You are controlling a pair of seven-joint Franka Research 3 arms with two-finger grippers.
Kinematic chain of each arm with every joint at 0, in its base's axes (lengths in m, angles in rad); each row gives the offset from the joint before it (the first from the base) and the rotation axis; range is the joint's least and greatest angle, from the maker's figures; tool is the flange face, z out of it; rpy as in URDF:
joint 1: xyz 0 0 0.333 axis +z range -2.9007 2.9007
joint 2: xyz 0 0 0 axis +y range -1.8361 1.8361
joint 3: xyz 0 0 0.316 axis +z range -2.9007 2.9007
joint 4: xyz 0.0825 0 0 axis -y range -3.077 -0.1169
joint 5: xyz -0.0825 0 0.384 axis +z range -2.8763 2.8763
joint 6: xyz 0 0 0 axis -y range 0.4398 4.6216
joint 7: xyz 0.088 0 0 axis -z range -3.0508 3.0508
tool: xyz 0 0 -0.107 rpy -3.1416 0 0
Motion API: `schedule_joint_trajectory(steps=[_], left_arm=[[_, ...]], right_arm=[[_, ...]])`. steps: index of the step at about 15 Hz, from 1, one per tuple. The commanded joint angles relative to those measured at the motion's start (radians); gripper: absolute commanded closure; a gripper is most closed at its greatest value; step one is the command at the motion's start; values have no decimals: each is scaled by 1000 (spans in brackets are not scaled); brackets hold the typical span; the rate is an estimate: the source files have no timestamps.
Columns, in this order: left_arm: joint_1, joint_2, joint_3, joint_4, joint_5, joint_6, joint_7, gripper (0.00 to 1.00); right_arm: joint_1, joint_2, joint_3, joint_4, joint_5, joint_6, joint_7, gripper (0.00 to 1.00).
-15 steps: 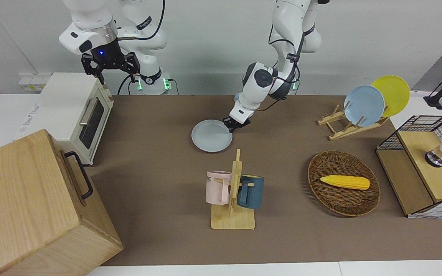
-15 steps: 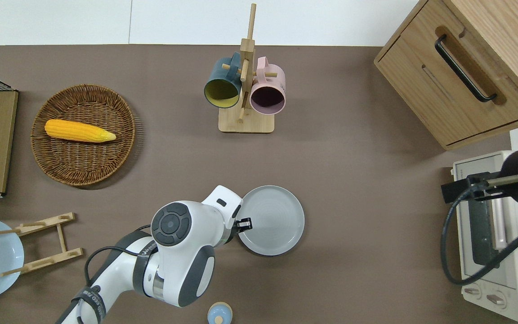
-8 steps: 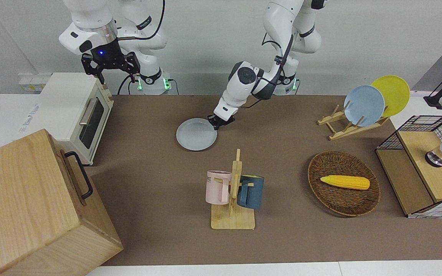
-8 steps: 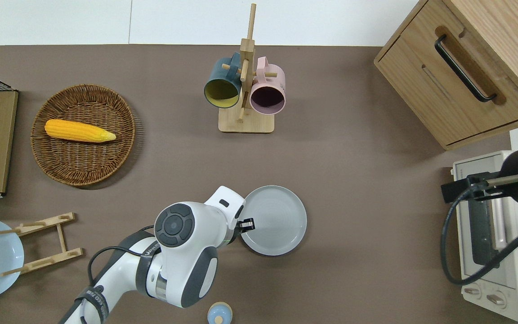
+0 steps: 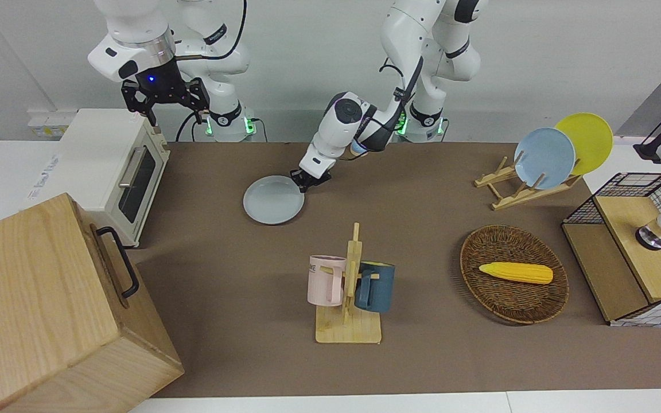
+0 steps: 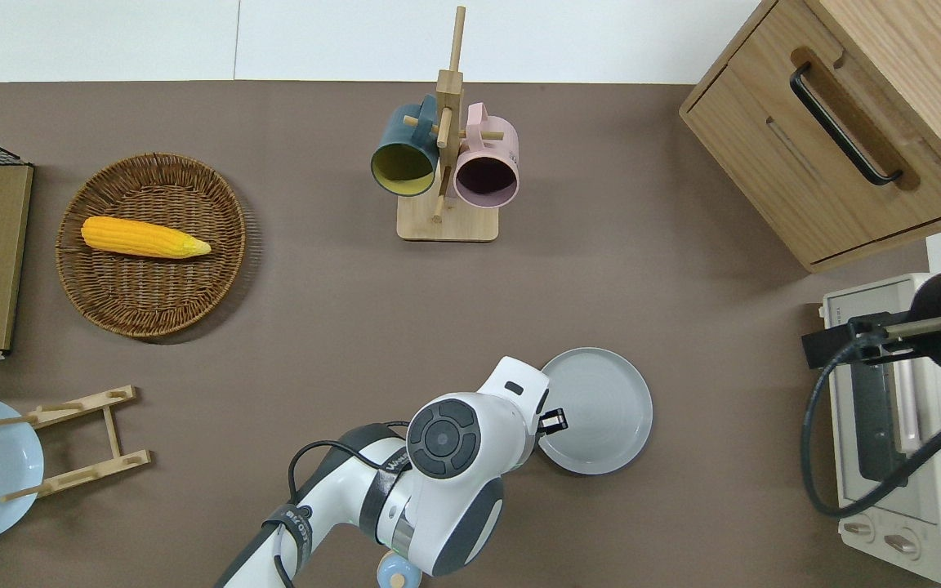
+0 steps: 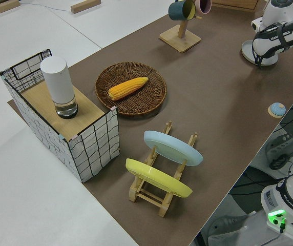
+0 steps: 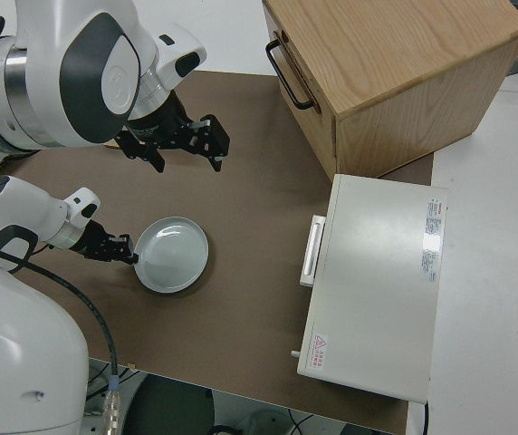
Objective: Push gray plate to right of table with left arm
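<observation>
Since a second ago: gray plate (image 6: pixel 597 411) shifted along the counter (image 6: pixel 683 506) toward the right arm's end, my left end effector (image 6: pixel 554 421) travelling with it; everything else unmoved.

Item: gray plate. Lies flat on the counter, rim up, past the middle toward the right arm's end, closer to the robots' edge than to the opposite edge, still well apart from the white oven (image 6: pixel 899 433) at that end. Round, so no long axis and no facing direction to record.

Item: my left end effector. Low at the plate's rim on the side toward the left arm's end, touching or just beside it; fingers close together, gripping nothing so far as I can see.

Item: right arm. Parked.

Status, as I judge it: push just finished, with the plate left where it is and my left gripper starting to open.
</observation>
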Motion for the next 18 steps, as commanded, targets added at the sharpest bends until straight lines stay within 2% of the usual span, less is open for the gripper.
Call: schedule_joint_trajectory(steps=[1,4,6,8,10,12,15,18], left_arm=[[-12,16,9,24,4,13,-13,282],[-10,15,11,24,62,10,-10,10],[-4,1,12,16,179,-13,-10,7],[10,-28,22,19,251,-82,-6,7],[48,-64,23,18,268,-133,23,7],[85,-102,25,18,268,-196,118,7],[193,-183,25,18,268,-317,296,5],[296,-252,26,18,268,-409,414,5]], right_arm=[[-1,-10,0,-4,2,-7,-8,5],[-1,-10,0,-4,2,-7,-8,5],[-1,-10,0,-4,2,-7,-8,5],[-1,-10,0,-4,2,-7,-8,5],[-1,-10,0,-4,2,-7,-8,5],[-1,-10,0,-4,2,-7,-8,5],[-1,-10,0,-4,2,-7,-8,5],[-1,-10,0,-4,2,-7,-8,5]])
